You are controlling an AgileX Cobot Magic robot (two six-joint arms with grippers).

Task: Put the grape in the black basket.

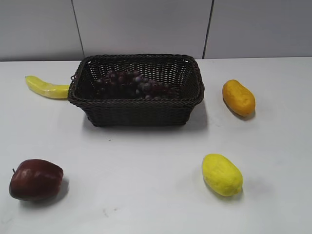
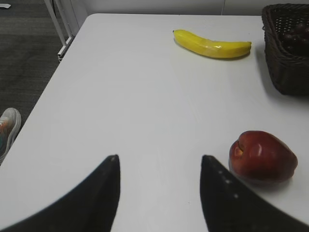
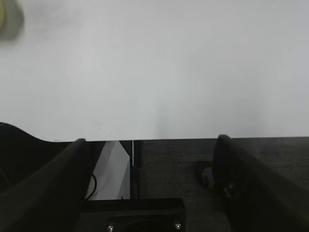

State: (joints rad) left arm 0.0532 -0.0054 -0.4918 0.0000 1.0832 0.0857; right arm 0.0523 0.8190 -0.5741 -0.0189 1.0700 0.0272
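Both jaws stand apart, holding nothing; grape [image 1: 129, 84] lies inside black basket [image 1: 136, 111].

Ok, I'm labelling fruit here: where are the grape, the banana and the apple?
grape [image 1: 130, 83], exterior view, middle of the bunch inside the black basket [image 1: 136, 114].
banana [image 2: 212, 44], left wrist view, mid-length.
apple [image 2: 263, 155], left wrist view, centre of its red skin.

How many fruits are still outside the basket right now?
4: banana left of the black basket, apple front left, yellow fruit front right, orange fruit right. The grape lies inside.
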